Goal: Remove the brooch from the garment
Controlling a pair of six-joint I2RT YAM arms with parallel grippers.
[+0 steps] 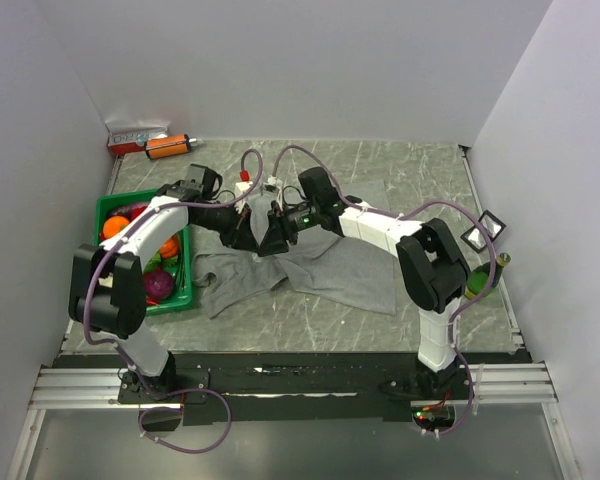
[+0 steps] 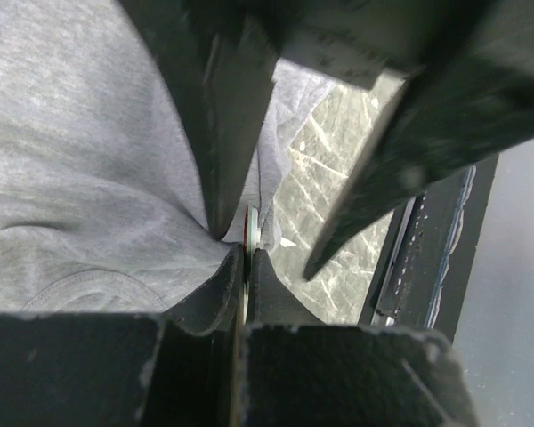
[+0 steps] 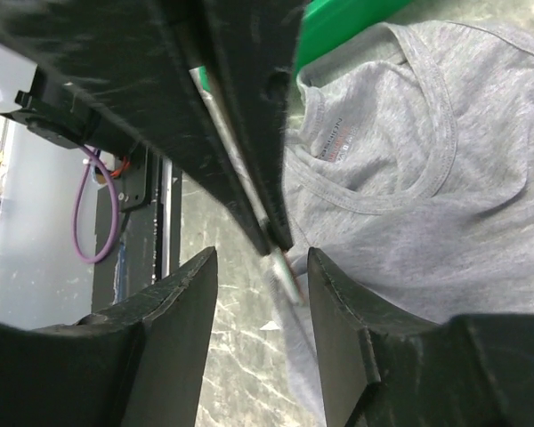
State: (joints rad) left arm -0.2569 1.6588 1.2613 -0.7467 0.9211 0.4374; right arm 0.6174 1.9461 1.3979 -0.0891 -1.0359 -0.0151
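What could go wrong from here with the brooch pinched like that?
1. The left gripper pinches only part of the thin brooch, so it might slip out on the pull.
2. The garment bunches right up to the brooch, so pulling may drag cloth along rather than free it.
3. The open right gripper straddles the left fingertips closely. A move by either arm could knock them.

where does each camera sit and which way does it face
top external: above and behind the bases, looking down on the table; both arms meet over the garment.
left wrist: on the left arm, looking along the left gripper, shut on the brooch; right fingers opposite.
right wrist: on the right arm, looking along the open right gripper at the left one.
wrist views share the brooch and garment.
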